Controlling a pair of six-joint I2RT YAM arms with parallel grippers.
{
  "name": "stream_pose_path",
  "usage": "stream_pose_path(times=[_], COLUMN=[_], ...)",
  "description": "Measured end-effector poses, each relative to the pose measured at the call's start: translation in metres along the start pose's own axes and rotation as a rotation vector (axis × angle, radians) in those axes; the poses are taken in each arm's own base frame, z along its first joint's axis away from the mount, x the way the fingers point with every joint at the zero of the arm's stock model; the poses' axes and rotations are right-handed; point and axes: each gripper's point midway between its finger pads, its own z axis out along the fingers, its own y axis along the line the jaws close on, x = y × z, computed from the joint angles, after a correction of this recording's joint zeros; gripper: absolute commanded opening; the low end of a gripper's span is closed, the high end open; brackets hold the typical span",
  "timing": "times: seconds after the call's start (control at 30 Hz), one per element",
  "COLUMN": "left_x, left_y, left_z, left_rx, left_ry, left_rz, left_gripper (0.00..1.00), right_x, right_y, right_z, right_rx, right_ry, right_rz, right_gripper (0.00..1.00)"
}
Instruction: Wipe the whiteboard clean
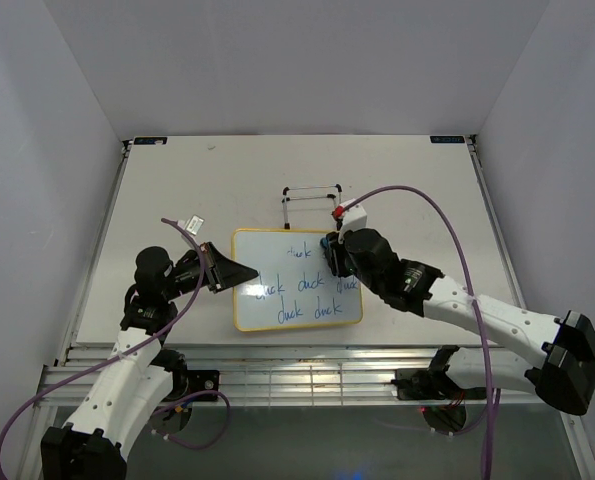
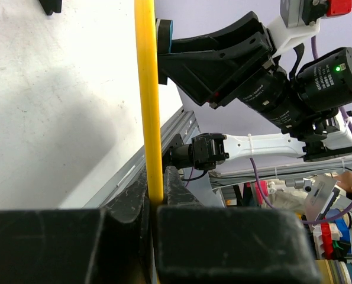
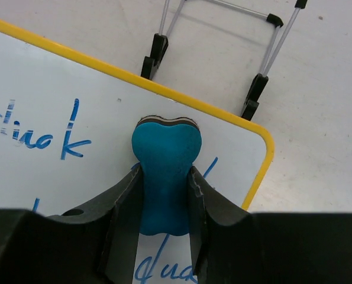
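Note:
The whiteboard point(image 1: 277, 248), white with a thin yellow frame, is held up above the table with several blue "duck" words on it. My left gripper point(image 1: 239, 272) is shut on its left edge; in the left wrist view the yellow frame point(image 2: 147, 106) runs down between the closed jaws of the left gripper point(image 2: 157, 180). My right gripper point(image 1: 329, 255) is over the board's upper right corner, shut on a blue bone-shaped eraser point(image 3: 164, 160). In the right wrist view the right gripper point(image 3: 164, 180) holds the eraser pressed against the whiteboard point(image 3: 45, 89), close to the yellow corner, among blue strokes.
A thin silver metal stand point(image 1: 312, 200) lies just beyond the board's far edge, also visible as the metal stand point(image 3: 217, 53) in the right wrist view. White walls close in the table on the left, right and back. A metal rail point(image 1: 307, 365) runs along the near edge.

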Motion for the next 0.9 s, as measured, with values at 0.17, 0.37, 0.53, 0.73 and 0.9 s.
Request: stream_pose_path(times=[0.17, 0.37, 0.53, 0.73, 0.9], left_x=[-0.001, -0.002, 0.000, 0.002, 0.001], left_y=[0.000, -0.009, -0.016, -0.011, -0.003], left_z=[0.000, 0.000, -0.001, 0.000, 0.001], left_rx=[-0.002, 0.036, 0.065, 0.045, 0.010], left_ry=[-0.004, 0.000, 0.018, 0.025, 0.013], left_rz=[-0.001, 0.009, 0.005, -0.027, -0.051], left_gripper=[0.00, 0.00, 0.00, 0.00, 0.00], right_x=[-0.011, -0.056, -0.076, -0.058, -0.024], right_y=[0.023, 0.097, 0.135, 0.099, 0.005], right_z=[0.003, -0.001, -0.002, 0.005, 0.017], right_rx=[-0.083, -0.263, -0.338, -0.275, -0.067], right_ry=[0.027, -0.022, -0.050, -0.044, 0.015], right_rz=[-0.011, -0.044, -0.063, -0.013, 0.054], right_gripper=[0.08, 0.08, 0.08, 0.08, 0.08])
